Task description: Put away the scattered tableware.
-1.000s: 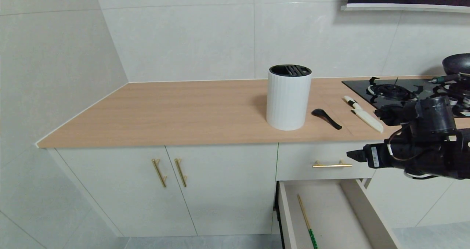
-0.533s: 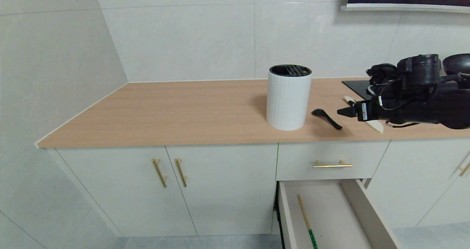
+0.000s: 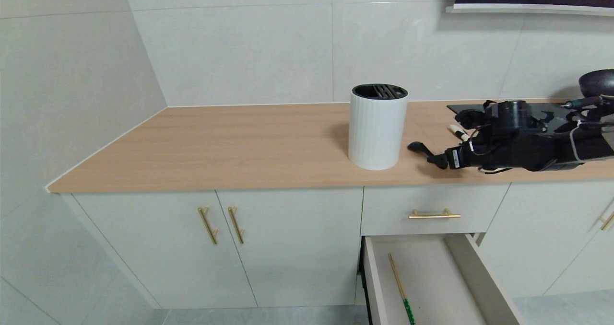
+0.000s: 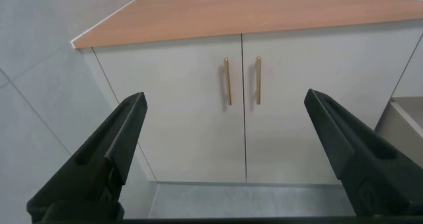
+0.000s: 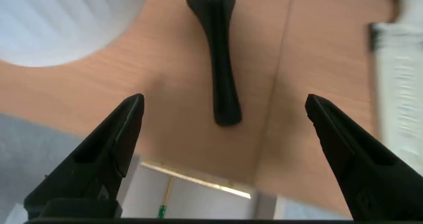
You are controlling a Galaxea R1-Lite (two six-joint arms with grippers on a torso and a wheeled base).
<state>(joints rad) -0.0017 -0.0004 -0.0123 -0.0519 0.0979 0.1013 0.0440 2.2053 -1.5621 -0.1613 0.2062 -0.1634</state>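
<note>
Right gripper, fingers spread wide and empty, hangs over the slim black plastic spoon, which lies on the wooden countertop beside a white ribbed holder. Judged done: green-tipped wooden chopsticks in the open drawer. Left to stow: spoon and white-handled knife.

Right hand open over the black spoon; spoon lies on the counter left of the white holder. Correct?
Wrong side. In the head view the black spoon lies on the counter right of the white holder, not left. The right hand is indeed open over the spoon.
</note>
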